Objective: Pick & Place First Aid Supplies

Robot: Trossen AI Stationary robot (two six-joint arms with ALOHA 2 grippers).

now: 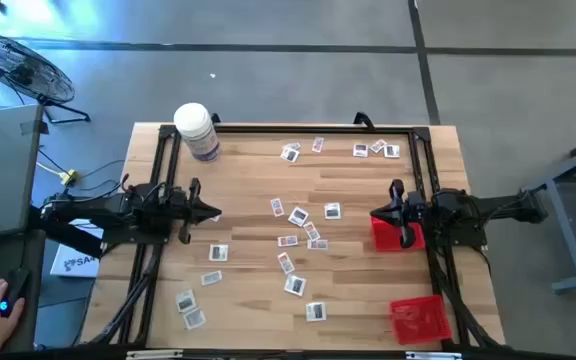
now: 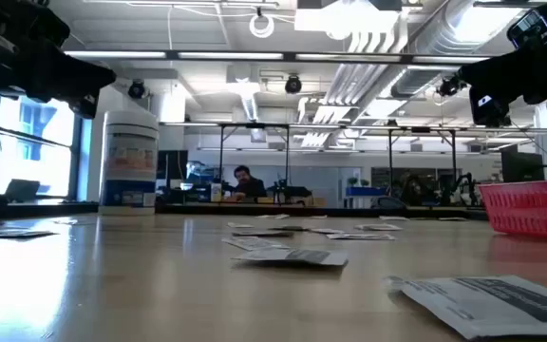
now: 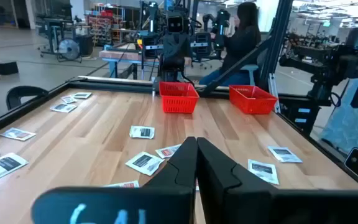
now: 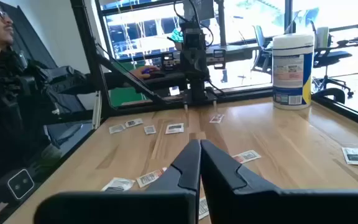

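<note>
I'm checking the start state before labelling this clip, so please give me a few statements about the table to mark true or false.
1. Both grippers have their jaws shut and hold nothing. True: the left gripper and right gripper hang empty above the table.
2. The packets are already in the baskets. False: they lie scattered on the table.
3. Two red baskets sit on the right arm's side. True.
4. The white bottle lies on its side. False: it stands upright, near the far corner on the left arm's side.
5. A packet is inside the left gripper's jaws. False: they are empty.
</note>
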